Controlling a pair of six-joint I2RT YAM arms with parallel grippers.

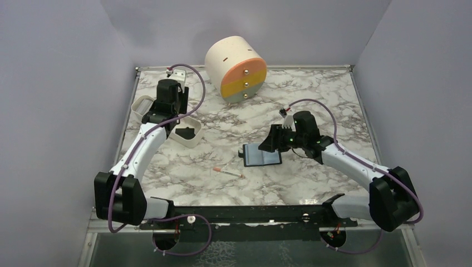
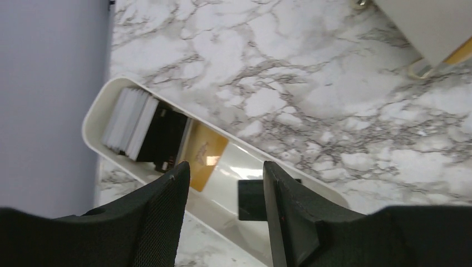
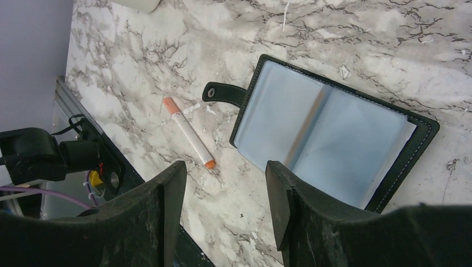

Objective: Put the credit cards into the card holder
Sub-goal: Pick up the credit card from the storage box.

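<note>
Between lilac walls [image 1: 50, 83], marble table [image 1: 311, 94] bears open card holder [image 1: 261, 155].

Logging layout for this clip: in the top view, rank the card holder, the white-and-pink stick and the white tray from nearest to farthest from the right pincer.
1. The card holder, lying open just in front of the right pincer.
2. The white-and-pink stick, left of the holder, toward the near edge.
3. The white tray, far over on the left side.
</note>
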